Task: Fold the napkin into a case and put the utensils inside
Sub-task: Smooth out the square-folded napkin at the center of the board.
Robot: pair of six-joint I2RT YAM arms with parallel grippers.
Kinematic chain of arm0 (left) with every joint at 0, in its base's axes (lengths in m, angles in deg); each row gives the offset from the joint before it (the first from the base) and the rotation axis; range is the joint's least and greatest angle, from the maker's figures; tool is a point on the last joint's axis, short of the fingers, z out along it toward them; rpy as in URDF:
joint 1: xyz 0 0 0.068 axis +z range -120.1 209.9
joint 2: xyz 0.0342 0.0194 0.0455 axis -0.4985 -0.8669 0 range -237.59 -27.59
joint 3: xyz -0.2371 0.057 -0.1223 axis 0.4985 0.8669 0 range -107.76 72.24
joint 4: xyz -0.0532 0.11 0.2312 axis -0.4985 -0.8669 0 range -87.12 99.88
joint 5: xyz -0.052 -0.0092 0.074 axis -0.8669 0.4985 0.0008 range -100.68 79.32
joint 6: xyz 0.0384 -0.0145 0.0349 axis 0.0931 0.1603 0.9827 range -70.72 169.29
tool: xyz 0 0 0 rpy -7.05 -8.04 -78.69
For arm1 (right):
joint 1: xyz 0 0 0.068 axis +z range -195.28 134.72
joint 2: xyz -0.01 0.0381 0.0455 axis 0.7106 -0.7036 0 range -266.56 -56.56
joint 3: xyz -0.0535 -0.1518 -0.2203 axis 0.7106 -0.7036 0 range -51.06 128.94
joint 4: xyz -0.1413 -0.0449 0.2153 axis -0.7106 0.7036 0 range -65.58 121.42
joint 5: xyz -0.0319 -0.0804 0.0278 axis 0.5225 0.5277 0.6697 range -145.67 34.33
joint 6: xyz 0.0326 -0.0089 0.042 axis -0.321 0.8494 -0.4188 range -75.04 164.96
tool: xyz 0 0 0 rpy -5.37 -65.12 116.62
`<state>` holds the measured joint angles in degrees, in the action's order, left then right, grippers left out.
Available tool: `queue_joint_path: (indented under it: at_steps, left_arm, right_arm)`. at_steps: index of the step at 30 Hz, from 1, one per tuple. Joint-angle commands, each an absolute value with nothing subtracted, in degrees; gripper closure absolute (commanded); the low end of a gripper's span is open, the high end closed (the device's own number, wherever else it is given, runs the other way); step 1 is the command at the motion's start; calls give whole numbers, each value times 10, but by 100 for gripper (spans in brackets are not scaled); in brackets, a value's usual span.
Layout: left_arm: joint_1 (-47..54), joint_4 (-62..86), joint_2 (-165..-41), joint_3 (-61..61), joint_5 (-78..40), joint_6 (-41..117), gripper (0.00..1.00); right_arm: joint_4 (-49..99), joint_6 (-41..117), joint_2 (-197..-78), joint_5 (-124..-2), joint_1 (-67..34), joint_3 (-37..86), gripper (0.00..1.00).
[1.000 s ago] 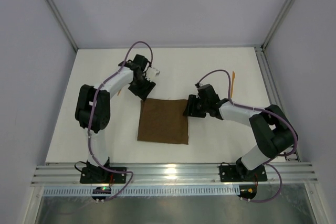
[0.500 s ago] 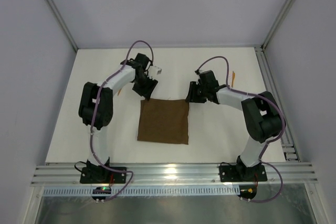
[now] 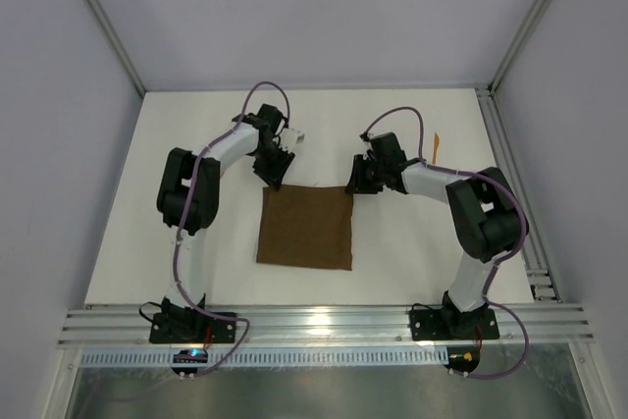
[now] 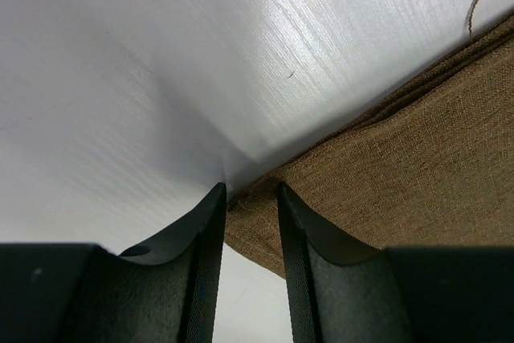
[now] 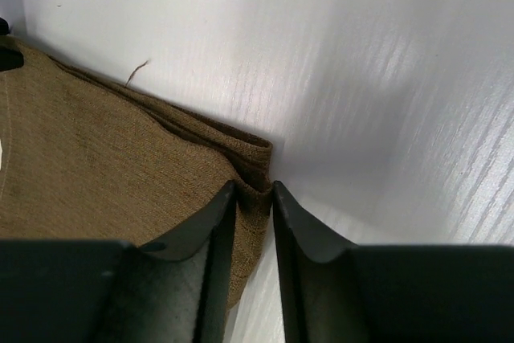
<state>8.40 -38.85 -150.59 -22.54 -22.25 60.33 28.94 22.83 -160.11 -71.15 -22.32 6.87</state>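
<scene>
My right end effector is closing on the far right corner of the folded dark brown cloth napkin at the middle of the surface, and my left end effector straddles its far left corner, clamped or not I cannot tell.

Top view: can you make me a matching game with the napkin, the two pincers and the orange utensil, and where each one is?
Things:
1 napkin
2 left pincer
3 right pincer
4 orange utensil

Places:
A at the napkin's far right corner
B far off to the right, apart from the napkin
C lying flat in the middle
D at the napkin's far left corner

Pairs: 1-C, 2-D, 3-A, 4-B
</scene>
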Motion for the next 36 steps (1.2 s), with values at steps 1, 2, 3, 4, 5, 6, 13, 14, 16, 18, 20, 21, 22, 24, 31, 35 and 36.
queue_joint_path:
  at_steps: [1,2,3,4,5,6,13,14,16,18,20,21,22,24,31,35,36]
  left_arm:
    - [86,-364,-1488,-216,-240,604,66]
    - [86,-362,-1488,-216,-241,604,66]
    - [86,-362,-1484,-215,-241,605,66]
    - [86,-362,-1483,-215,-240,605,66]
    - [86,-361,-1481,-215,-239,605,71]
    - [86,-360,-1480,-215,-238,605,74]
    - [86,-343,-1450,-200,-237,604,85]
    - [86,-342,-1448,-197,-237,604,88]
    - [86,-342,-1445,-195,-237,605,97]
    - [86,-342,-1442,-194,-240,608,94]
    - [86,-342,-1443,-196,-236,609,67]
    - [86,-342,-1446,-197,-233,609,65]
    - [86,-342,-1447,-197,-231,608,64]
    - [86,-342,-1452,-200,-231,607,66]
    - [86,-348,-1469,-209,-236,608,92]
    - [86,-349,-1469,-213,-239,608,98]
    - [86,-350,-1468,-213,-240,608,100]
  right_arm:
    - [268,240,-1604,-718,-223,78,76]
    - [268,240,-1604,-718,-223,78,79]
    - [267,240,-1605,-718,-223,79,81]
    - [268,240,-1605,-718,-223,80,83]
    - [269,240,-1605,-718,-223,80,87]
    - [267,240,-1605,-719,-223,80,88]
    - [271,245,-1597,-717,-223,81,97]
    - [272,246,-1595,-717,-223,81,97]
    - [273,247,-1593,-717,-223,81,97]
    - [276,249,-1588,-715,-223,82,97]
    - [278,251,-1587,-714,-223,83,97]
    - [279,252,-1587,-714,-223,84,97]
    - [280,253,-1589,-716,-223,84,97]
    - [280,251,-1590,-717,-223,84,97]
    - [279,248,-1589,-721,-223,84,97]
    - [283,250,-1585,-722,-223,86,97]
    - [284,251,-1584,-722,-223,87,97]
